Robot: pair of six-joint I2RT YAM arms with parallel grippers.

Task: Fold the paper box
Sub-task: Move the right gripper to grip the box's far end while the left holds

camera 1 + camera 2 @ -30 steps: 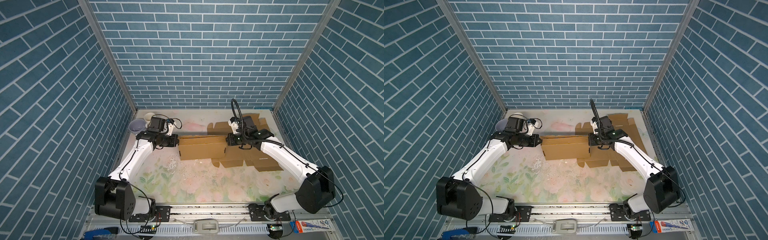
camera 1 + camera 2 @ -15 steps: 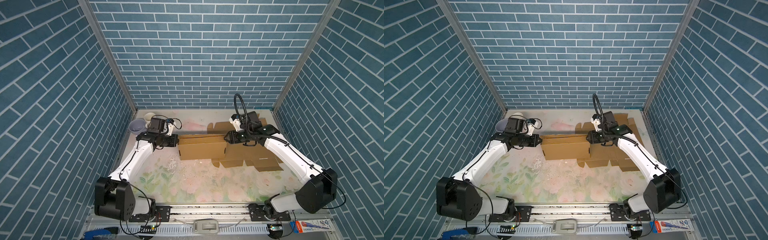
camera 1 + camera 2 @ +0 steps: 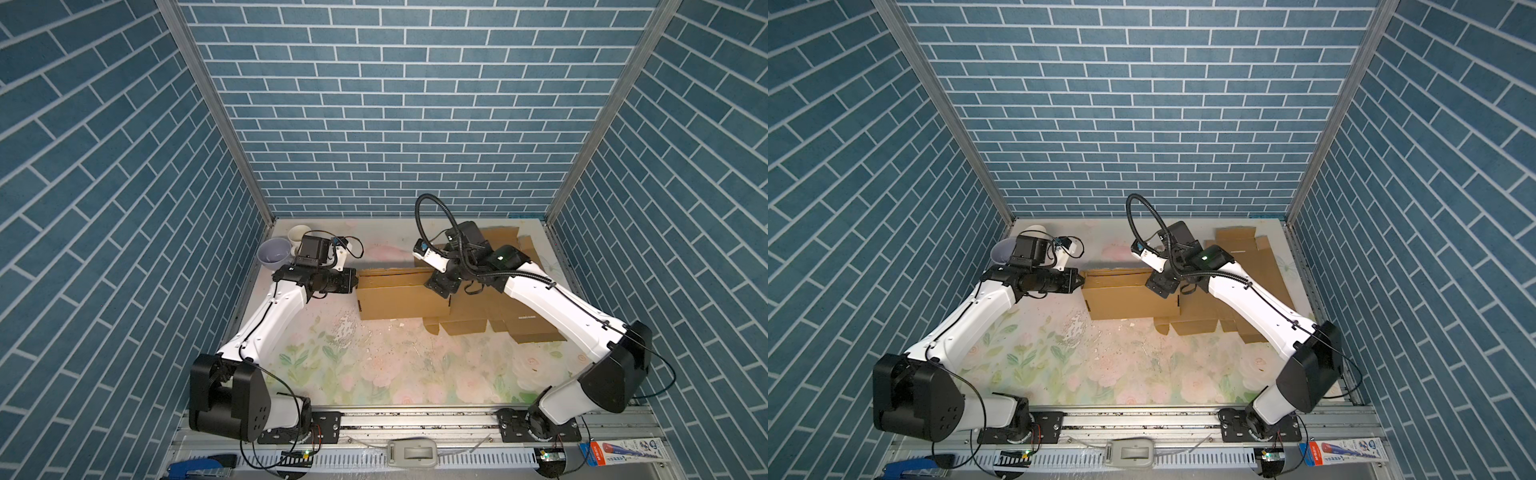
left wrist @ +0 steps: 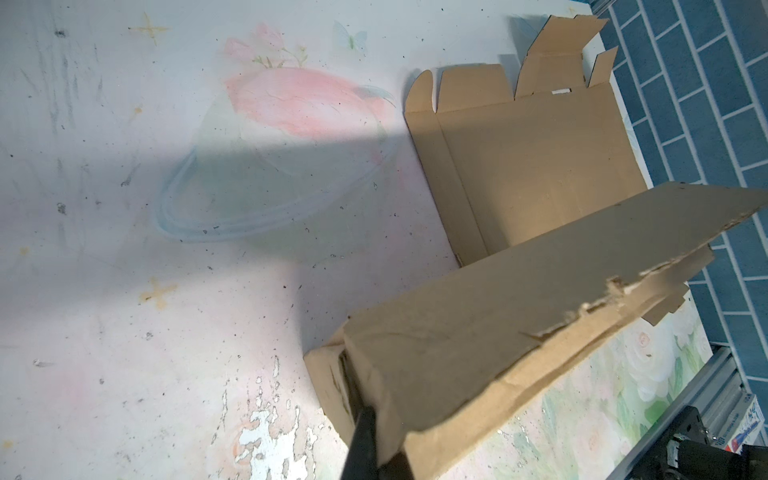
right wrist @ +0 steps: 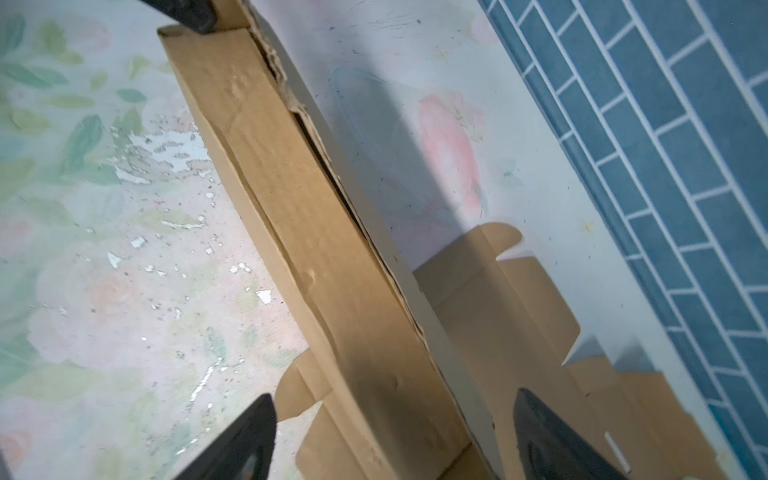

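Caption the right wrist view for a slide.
Open right gripper straddles the folded cardboard panel; left gripper pinches its far end.

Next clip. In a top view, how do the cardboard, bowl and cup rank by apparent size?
1. cardboard, by far the largest
2. bowl
3. cup, which is partly hidden and sits a little farther back, so its place below the bowl is less sure

The counter (image 3: 374, 365), printed with pale flowers and flaked white in patches, carries the brown paper box (image 3: 399, 297), partly raised. Flat cardboard sheets (image 3: 523, 316) lie against the box's right side in both top views. Left of the box, near the far corner, sit a grey bowl (image 3: 274, 252) and a white cup (image 3: 298, 234).
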